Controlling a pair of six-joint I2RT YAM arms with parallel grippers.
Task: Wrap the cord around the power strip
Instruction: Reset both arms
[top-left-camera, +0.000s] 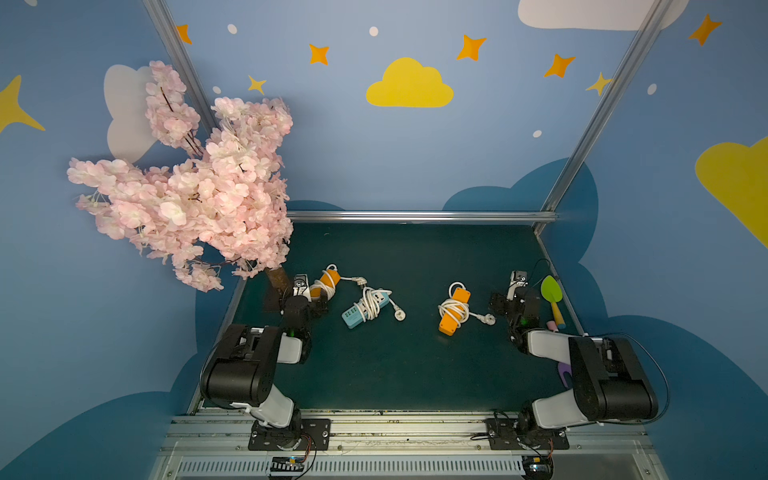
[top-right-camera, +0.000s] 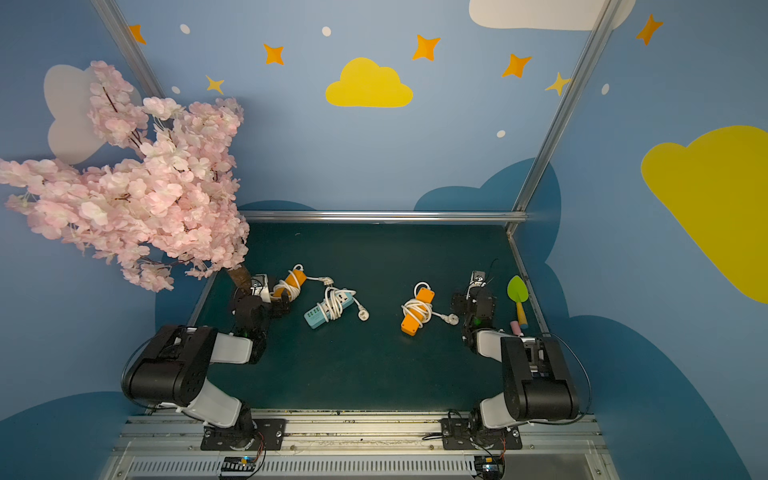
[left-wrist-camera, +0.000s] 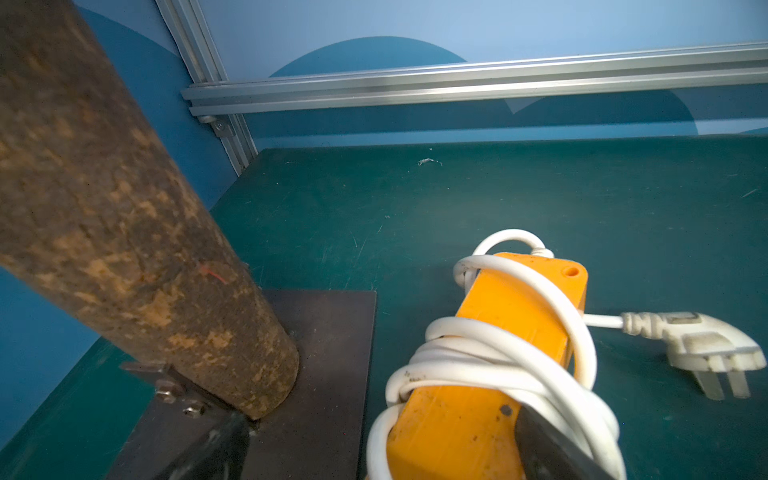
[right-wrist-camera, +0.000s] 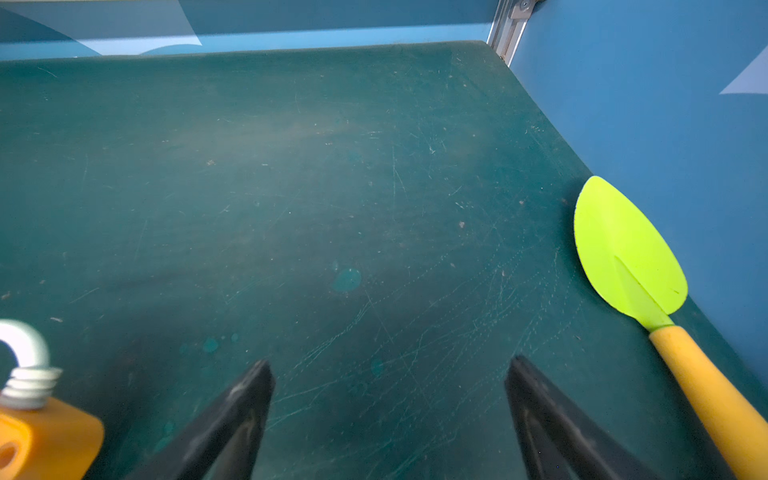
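Note:
Three power strips lie on the green mat, each with a white cord wound round it. An orange power strip (top-left-camera: 329, 281) lies far left, a light blue one (top-left-camera: 362, 311) mid-left, and another orange one (top-left-camera: 454, 312) to the right. My left gripper (left-wrist-camera: 376, 415) is open round the near end of the left orange strip (left-wrist-camera: 478, 415). One finger (left-wrist-camera: 544, 449) sits against its wound cord (left-wrist-camera: 490, 353), the other over the tree's base plate. Its plug (left-wrist-camera: 698, 345) lies loose on the mat. My right gripper (right-wrist-camera: 388, 363) is open over bare mat, between the right orange strip (right-wrist-camera: 41, 436) and a toy shovel.
An artificial blossom tree (top-left-camera: 187, 187) stands at the back left, its trunk (left-wrist-camera: 124, 208) and metal base plate (left-wrist-camera: 328, 353) close beside my left gripper. A green toy shovel (right-wrist-camera: 623, 249) with a yellow handle lies along the right wall, near a pink piece (top-left-camera: 552, 326).

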